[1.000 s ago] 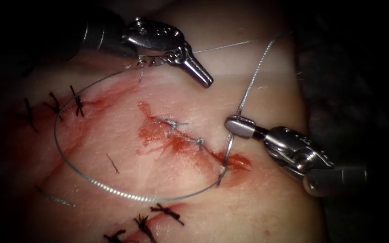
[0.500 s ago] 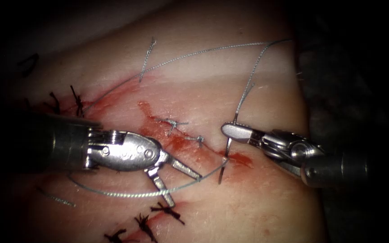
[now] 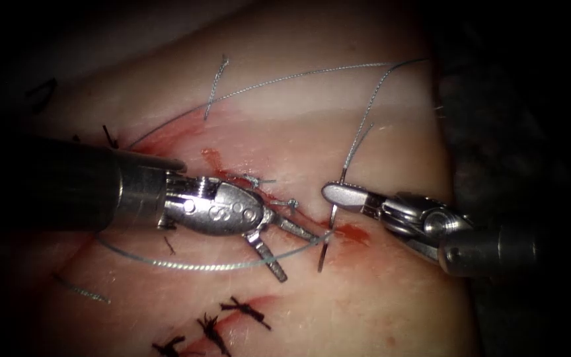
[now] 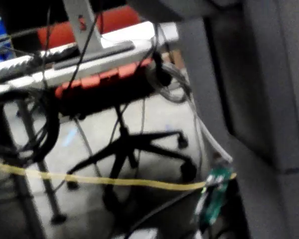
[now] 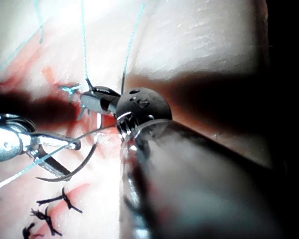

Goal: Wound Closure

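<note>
Endoscope view: needle [image 3: 329,233] is a thin curved wire standing near-vertical at the right end of the cut [image 3: 279,205], its upper part clamped in the right tool [image 3: 338,194], jaws shut on it near the thread end; lower tip lies on or just in the tissue [image 3: 378,291] – can't tell which. Thread [image 3: 186,264] runs from the needle in a wide loop across the tissue's left half, then up and over to the top right. Left tool [image 3: 292,248] lies over the cut w/ jaws spread wide, holding nothing, thread passing between them. Red fluid [image 3: 351,233] stains along the cut; dark knotted stitches [image 3: 246,311] sit below. Left wrist view: blurred room – office chair [image 4: 134,149], yellow cable [image 4: 114,180], floor. Right wrist view: right tool [image 5: 92,102] grips needle [image 5: 77,167], whose arc sweeps under the left tool's open jaws; thread [image 5: 20,174] crosses there; shaft hides tissue behind it.
</note>
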`<state>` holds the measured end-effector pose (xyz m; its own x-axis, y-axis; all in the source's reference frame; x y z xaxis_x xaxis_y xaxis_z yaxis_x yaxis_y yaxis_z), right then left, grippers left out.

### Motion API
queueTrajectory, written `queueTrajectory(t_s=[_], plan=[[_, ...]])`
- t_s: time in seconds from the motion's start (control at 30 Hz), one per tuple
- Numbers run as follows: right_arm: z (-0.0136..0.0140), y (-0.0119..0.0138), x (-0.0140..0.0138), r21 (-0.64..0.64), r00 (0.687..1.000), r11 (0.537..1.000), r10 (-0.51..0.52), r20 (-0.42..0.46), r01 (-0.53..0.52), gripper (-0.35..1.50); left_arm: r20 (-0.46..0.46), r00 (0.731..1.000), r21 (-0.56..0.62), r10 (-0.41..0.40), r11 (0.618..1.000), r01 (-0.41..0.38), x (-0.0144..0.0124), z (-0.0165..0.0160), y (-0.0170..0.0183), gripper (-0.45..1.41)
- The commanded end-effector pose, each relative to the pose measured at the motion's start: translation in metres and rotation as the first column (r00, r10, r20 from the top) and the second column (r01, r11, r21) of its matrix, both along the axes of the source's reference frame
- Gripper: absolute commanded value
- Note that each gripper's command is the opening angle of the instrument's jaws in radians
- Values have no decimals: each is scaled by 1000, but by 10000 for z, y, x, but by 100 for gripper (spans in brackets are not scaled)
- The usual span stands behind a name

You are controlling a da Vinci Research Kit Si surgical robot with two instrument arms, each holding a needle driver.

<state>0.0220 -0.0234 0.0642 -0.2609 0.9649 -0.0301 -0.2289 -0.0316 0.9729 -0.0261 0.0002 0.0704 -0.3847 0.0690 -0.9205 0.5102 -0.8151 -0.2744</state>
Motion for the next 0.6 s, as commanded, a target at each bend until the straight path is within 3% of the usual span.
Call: queueTrajectory(t_s=[0.03,0.17,0.33,0.43,0.6], plan=[[3,-4,8,-2,1000,1000,-2,-2,2,-35,-2,1000,4,-2,1000,2,-5,4,-4,34],[4,-2,8,-7,1000,1000,-1,1,1,-35,-2,1000,-11,-17,1000,17,-9,5,-5,24],[4,-2,8,-8,1000,1000,-2,0,2,-35,19,999,-10,-34,999,34,-15,4,-3,24],[4,-2,8,-7,1000,1000,-2,0,2,-35,16,999,-15,-43,999,43,-23,4,-3,39],[4,-3,8,-7,1000,1000,-2,0,2,-35,17,999,-16,-45,999,45,-25,6,-5,47]])
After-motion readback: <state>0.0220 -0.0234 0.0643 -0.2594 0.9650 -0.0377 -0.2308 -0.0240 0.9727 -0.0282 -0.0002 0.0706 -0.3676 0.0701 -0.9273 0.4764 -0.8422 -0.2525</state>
